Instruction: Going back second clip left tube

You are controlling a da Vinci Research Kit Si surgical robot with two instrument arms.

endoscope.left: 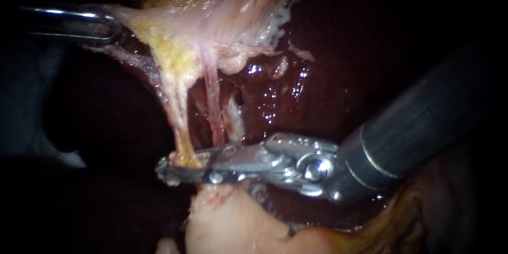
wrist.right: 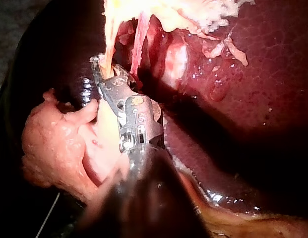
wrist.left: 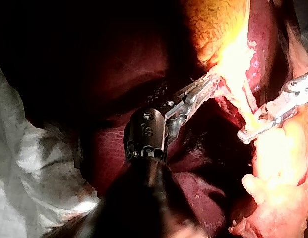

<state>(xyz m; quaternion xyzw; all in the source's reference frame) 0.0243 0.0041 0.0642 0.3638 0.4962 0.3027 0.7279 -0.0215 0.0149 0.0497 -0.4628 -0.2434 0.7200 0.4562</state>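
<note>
Two tubes hang from the gallbladder [endoscope.left: 211, 5]: a yellowish left tube [endoscope.left: 177, 111] and a pink right tube [endoscope.left: 212, 100]. My right instrument [endoscope.left: 177, 168] comes in from the right and lies across the foot of the left tube. Its long jaws stand slightly open, with the tube between them. No clip can be made out on the tube. The right wrist view shows the same jaws [wrist.right: 101, 74] at the tube's lower end. My left instrument [endoscope.left: 112, 25] is shut on gallbladder tissue at the upper left and holds it taut; the left wrist view shows that grip [wrist.left: 208, 85].
Dark red liver [endoscope.left: 338, 47] lies behind and to the right of the tubes, wet and glistening. A pale fleshy lump [endoscope.left: 233, 222] sits just under the right instrument's jaws. White gauze [wrist.left: 25, 163] lies beside the left instrument's shaft.
</note>
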